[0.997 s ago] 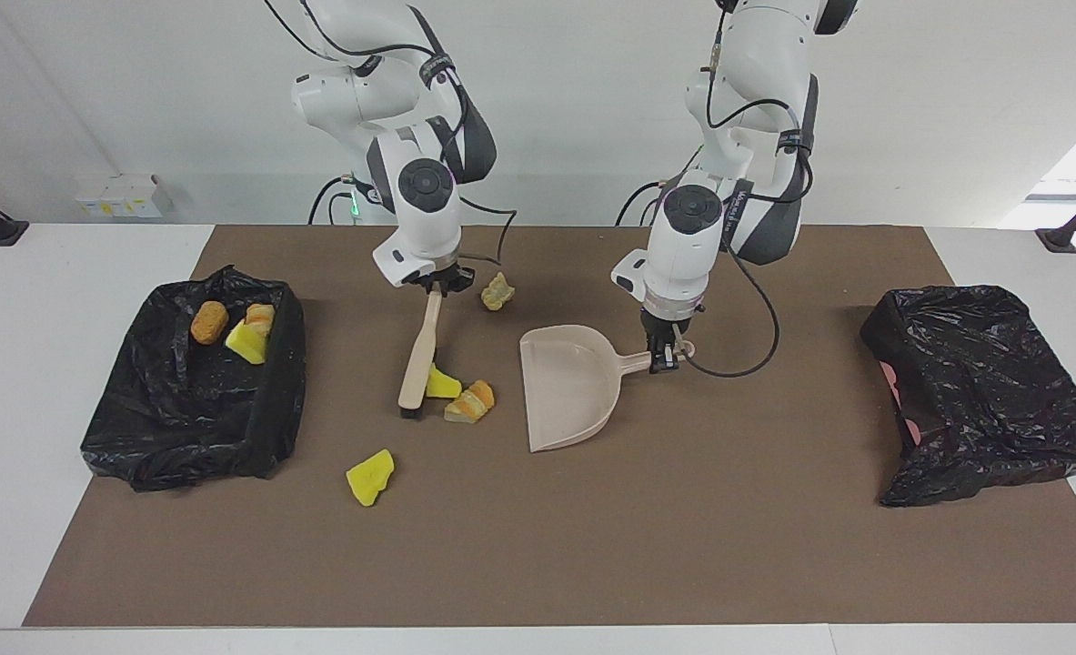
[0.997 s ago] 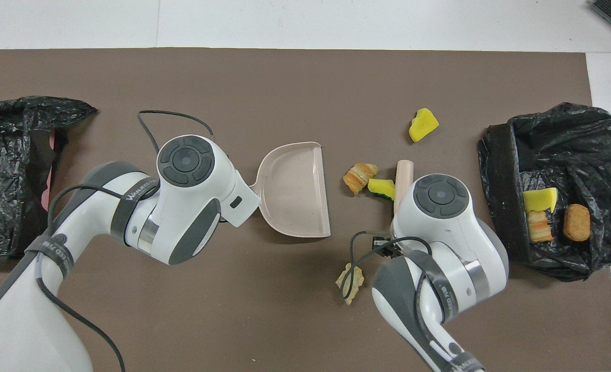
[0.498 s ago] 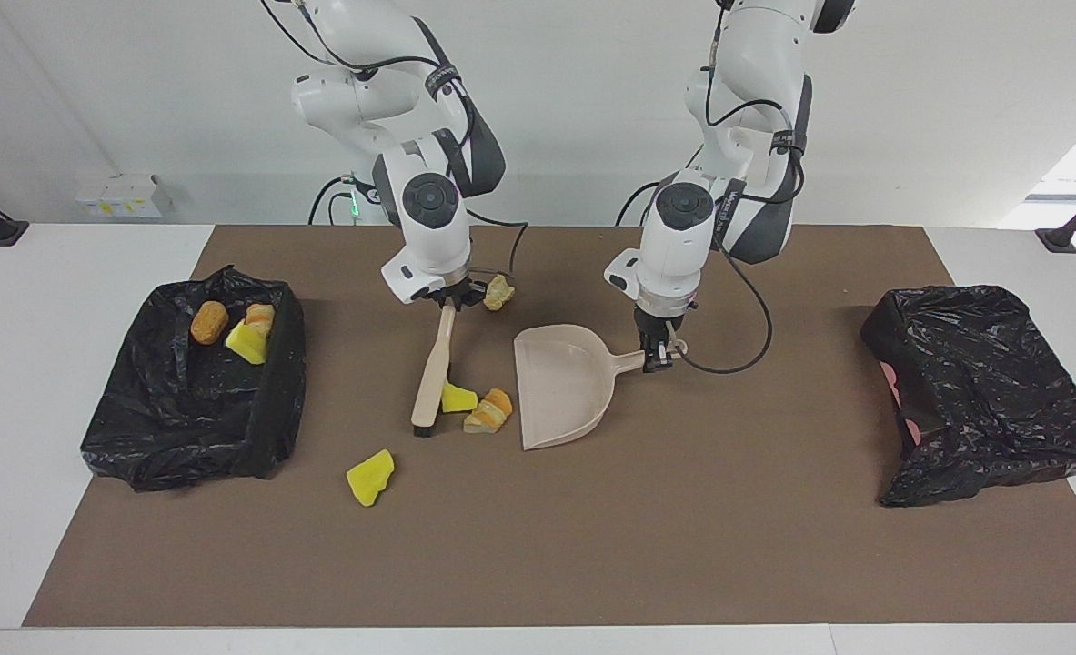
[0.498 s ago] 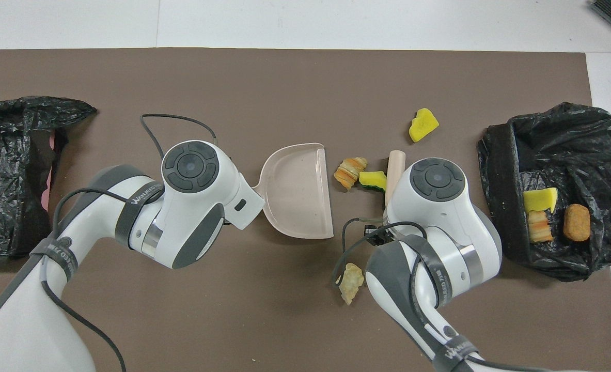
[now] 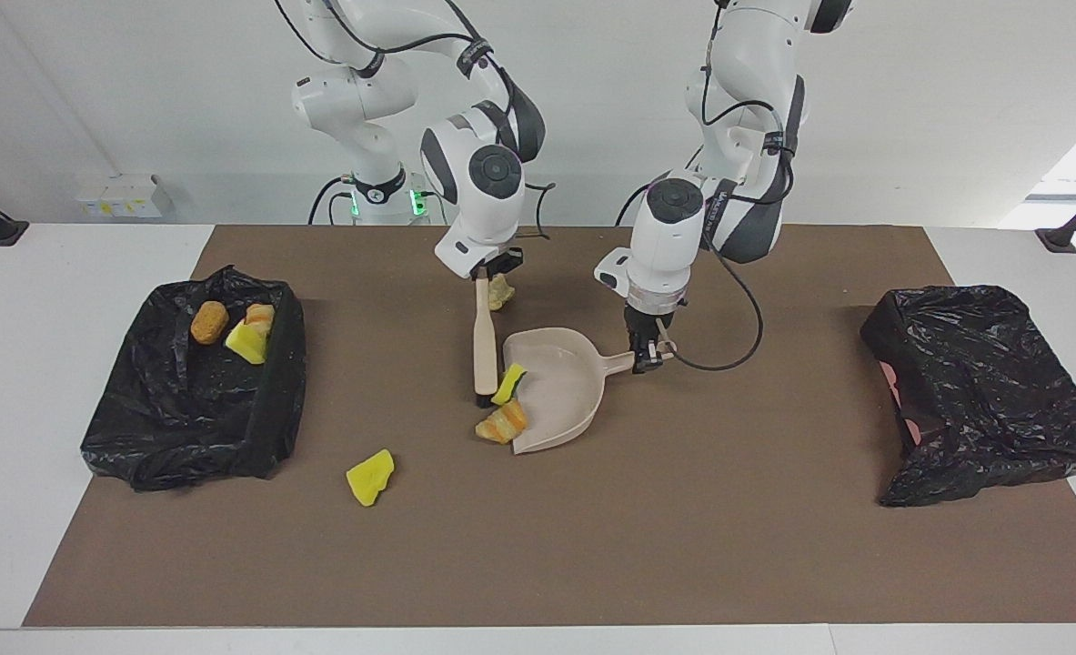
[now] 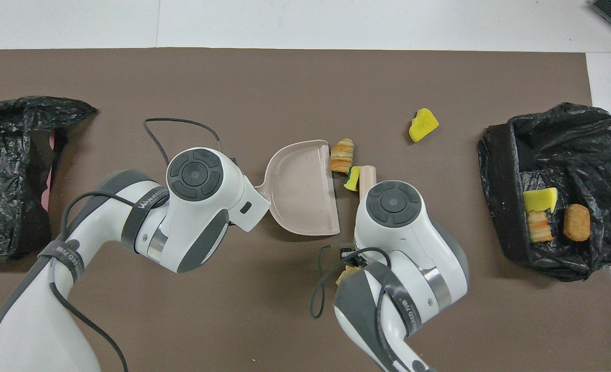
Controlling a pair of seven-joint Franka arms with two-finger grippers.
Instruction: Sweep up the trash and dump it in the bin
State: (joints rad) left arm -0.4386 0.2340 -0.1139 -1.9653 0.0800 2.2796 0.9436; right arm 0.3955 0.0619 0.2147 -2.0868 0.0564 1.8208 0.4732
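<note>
The facing view shows both grips, which the arms' own bodies cover from overhead. The left end effector is pinched shut on the handle of the beige dustpan. The right end effector is clamped on the top of the beige brush, whose head rests on the mat at the dustpan's open mouth. The pale crinkled chunk by the brush handle shows clearly there; overhead it is only a sliver under the right arm.

The overhead view shows the bins' insides better. The open black-lined bin, at 3 o'clock on the desk in that view, holds three pieces of trash: a yellow wedge, a striped orange piece and a tan nugget. The second black-bagged bin sits at 9 o'clock.

Four pieces lie on the mat: the chunk, a yellow-green sponge wedge on the dustpan's lip, an orange bread-like piece just outside it, and a lone yellow wedge at 8 o'clock from the dustpan in the facing view. Seven pieces, two bins, one brush, one dustpan.
</note>
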